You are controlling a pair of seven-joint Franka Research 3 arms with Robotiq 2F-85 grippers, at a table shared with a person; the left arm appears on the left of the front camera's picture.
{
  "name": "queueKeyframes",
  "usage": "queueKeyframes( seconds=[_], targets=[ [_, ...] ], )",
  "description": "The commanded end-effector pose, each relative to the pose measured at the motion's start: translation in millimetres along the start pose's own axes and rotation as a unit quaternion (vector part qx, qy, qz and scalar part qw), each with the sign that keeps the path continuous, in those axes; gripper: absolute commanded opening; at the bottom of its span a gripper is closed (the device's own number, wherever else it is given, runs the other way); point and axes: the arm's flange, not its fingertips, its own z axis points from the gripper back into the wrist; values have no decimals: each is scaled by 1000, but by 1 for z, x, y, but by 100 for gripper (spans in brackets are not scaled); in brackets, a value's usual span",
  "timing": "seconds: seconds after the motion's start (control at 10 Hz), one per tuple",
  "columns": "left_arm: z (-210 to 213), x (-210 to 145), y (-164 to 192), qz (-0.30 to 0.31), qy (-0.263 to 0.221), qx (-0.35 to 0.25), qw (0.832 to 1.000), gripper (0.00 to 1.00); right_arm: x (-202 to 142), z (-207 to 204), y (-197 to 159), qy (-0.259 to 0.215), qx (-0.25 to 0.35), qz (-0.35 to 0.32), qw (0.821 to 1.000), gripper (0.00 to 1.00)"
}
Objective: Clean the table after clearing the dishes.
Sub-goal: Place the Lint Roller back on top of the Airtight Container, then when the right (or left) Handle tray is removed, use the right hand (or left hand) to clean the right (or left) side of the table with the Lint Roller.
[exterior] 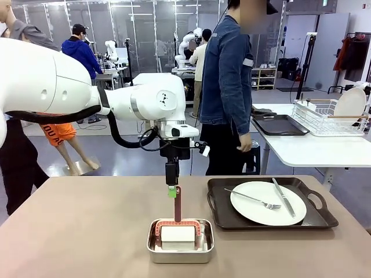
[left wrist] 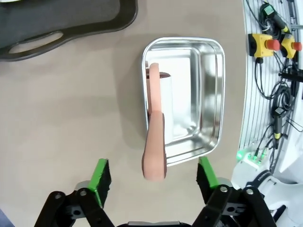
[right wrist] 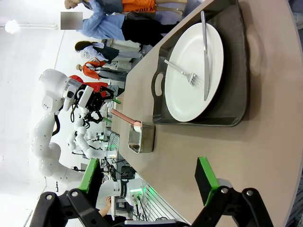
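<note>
On the beige table (exterior: 87,231), a white plate (exterior: 268,203) with a fork (exterior: 255,200) and a knife (exterior: 284,198) lies on a dark tray (exterior: 223,217) at the right. My left gripper (exterior: 172,190) hangs over a small steel pan (exterior: 180,250). A wiping tool's brown handle (exterior: 177,204) stands up from the pan, its white block (exterior: 178,234) inside. In the left wrist view the handle (left wrist: 155,137) rises between my open left gripper (left wrist: 154,174), touching neither green pad (left wrist: 101,175). My right gripper (right wrist: 147,175) is open and holds nothing, well away from the plate (right wrist: 194,71).
A person (exterior: 227,87) stands at the far edge of the table. Behind on the right, a white table (exterior: 313,147) carries a wire rack (exterior: 327,119) and dark trays. A box with buttons (left wrist: 267,45) sits beyond the table edge near the pan (left wrist: 184,99).
</note>
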Motion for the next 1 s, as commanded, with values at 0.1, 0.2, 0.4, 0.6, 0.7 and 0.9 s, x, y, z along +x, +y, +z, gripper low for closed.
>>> queueKeyframes(
  seconds=[0.1,0.2,0.4,0.6,0.7,0.9],
  targets=[
    [-6,-19,-9,-19,-34,11,999,100,-1,1,4,-1,5,-1,1000,100],
    [-22,-30,-7,-2,-3,27,1000,100,-1,1,4,-1,5,-1,1000,100],
    [3,-6,2,-2,-6,7,1000,100,-1,1,4,-1,5,-1,1000,100],
    [3,-6,2,-2,-6,7,1000,100,-1,1,4,-1,5,-1,1000,100],
    [3,-6,2,-2,-6,7,1000,100,-1,1,4,-1,5,-1,1000,100],
    [3,-6,2,-2,-6,7,1000,100,-1,1,4,-1,5,-1,1000,100]
  ],
)
